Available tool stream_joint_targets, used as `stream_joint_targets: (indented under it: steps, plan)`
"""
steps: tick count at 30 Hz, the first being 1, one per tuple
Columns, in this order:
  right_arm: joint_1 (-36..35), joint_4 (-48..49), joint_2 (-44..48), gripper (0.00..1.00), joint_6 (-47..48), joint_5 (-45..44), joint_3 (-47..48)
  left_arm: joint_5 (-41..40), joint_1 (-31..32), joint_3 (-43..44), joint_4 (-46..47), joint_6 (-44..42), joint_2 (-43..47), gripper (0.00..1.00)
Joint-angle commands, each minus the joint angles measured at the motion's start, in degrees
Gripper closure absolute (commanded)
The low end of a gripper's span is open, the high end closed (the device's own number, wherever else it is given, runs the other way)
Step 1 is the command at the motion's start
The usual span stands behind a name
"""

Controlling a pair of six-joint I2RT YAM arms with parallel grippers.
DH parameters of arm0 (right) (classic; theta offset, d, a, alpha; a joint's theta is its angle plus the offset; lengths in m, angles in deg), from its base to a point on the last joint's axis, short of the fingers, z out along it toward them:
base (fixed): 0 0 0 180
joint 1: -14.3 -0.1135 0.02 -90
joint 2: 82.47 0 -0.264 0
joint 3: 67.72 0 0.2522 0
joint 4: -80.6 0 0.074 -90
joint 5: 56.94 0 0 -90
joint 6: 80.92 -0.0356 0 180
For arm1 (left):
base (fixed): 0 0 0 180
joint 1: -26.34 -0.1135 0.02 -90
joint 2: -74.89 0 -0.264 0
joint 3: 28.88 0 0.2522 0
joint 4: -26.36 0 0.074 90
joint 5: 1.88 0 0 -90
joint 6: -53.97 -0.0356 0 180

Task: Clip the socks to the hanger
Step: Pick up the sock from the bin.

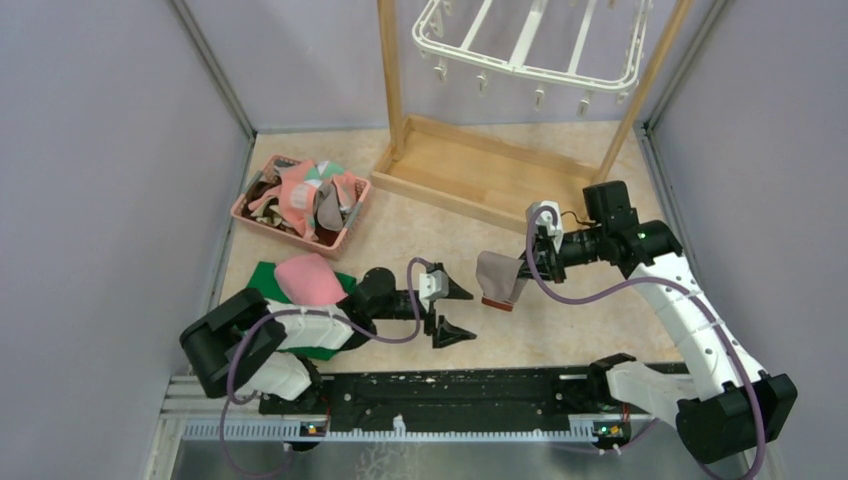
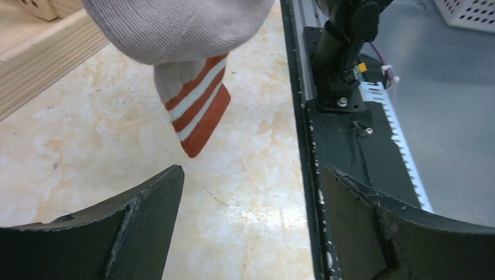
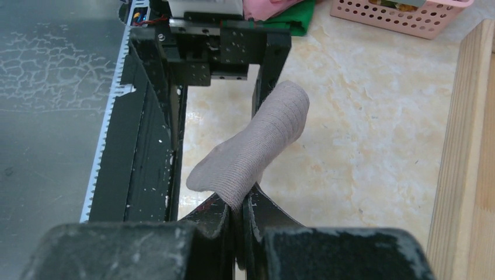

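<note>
The grey-brown sock point(image 1: 497, 279) with the red and white striped cuff point(image 2: 195, 111) is up in the air over the middle of the table point(image 1: 570, 335). It is pinched at one end by the right gripper point(image 1: 526, 264). The two black fingers point(image 3: 225, 219) of that gripper are pressed tight together on the cloth, and the rest of the sock sticks out past them. The striped end hangs down and does not seem to touch the table. Just beside the sock is the left gripper point(image 1: 455, 312), pointing at it. Its fingers are spread very wide and they hold nothing. From the left wrist view the sock is in front of the gap between them, not inside it. The white hanger point(image 1: 530, 62) hangs far back and high up on the wooden frame stand point(image 1: 470, 172), well apart from the sock. Its little clips point(image 1: 538, 98) dangle from the rim and I see no sock on any of them. More socks point(image 1: 315, 192) lie in a heap in the pink basket point(image 1: 256, 216) on the left side of the table. Near the basket, by the left arm, a pink cloth point(image 1: 308, 278) lies on top of a flat green cloth point(image 1: 264, 280).
</note>
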Motion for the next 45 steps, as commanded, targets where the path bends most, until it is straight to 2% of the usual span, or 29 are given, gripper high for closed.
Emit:
stream_joint_targets:
  steps: [1, 5, 10, 16, 20, 23, 26, 30, 35, 37, 41, 45]
  plan:
    - [0.5, 0.3, 0.0, 1.0, 0.9, 2.9, 2.2, -1.8, 0.9, 5.9, 8.7, -5.0, -7.3, 0.08]
    - [0.5, 0.4, 0.2, 1.0, 1.0, 2.6, 2.0, -1.9, 0.9, 7.7, 16.5, -0.3, -13.6, 0.14]
    - [0.5, 0.3, 0.2, 1.0, 1.3, 2.8, 1.8, -4.9, 0.9, 8.7, 21.9, 3.1, -18.7, 0.21]
    - [0.5, 0.4, 0.1, 1.0, 1.4, 2.8, 1.6, -0.8, 0.9, 9.3, 34.6, 11.3, -24.3, 0.38]
    - [0.5, 0.5, 0.1, 1.0, 1.5, 2.7, 1.5, -0.2, 0.8, 8.6, 41.5, 15.3, -26.5, 0.41]
    - [0.5, 0.4, 0.0, 1.0, 1.5, 2.8, 1.5, 0.2, 0.8, 8.7, 43.3, 17.3, -27.3, 0.51]
    - [0.5, 0.3, -0.1, 1.0, 1.6, 2.9, 1.4, 0.7, 0.8, 9.0, 45.6, 19.8, -28.5, 0.69]
    - [0.5, 0.3, -0.2, 1.0, 1.8, 2.9, 1.5, 1.0, 0.7, 9.6, 47.5, 22.9, -29.3, 0.73]
    - [0.4, 0.3, -0.4, 1.0, 1.9, 2.8, 1.3, 1.3, 0.2, 10.4, 47.6, 26.9, -29.3, 0.92]
    - [0.4, 0.3, -0.5, 1.0, 2.0, 2.7, 1.3, 1.5, -0.2, 10.4, 47.5, 28.5, -29.0, 0.9]
    - [0.2, 0.3, -0.6, 1.0, 2.0, 2.6, 1.3, 1.5, -0.4, 10.2, 47.5, 29.3, -28.2, 0.71]
    - [0.2, 0.3, -0.7, 1.0, 2.1, 2.6, 1.3, 1.4, -0.5, 10.7, 47.6, 29.9, -28.5, 0.6]
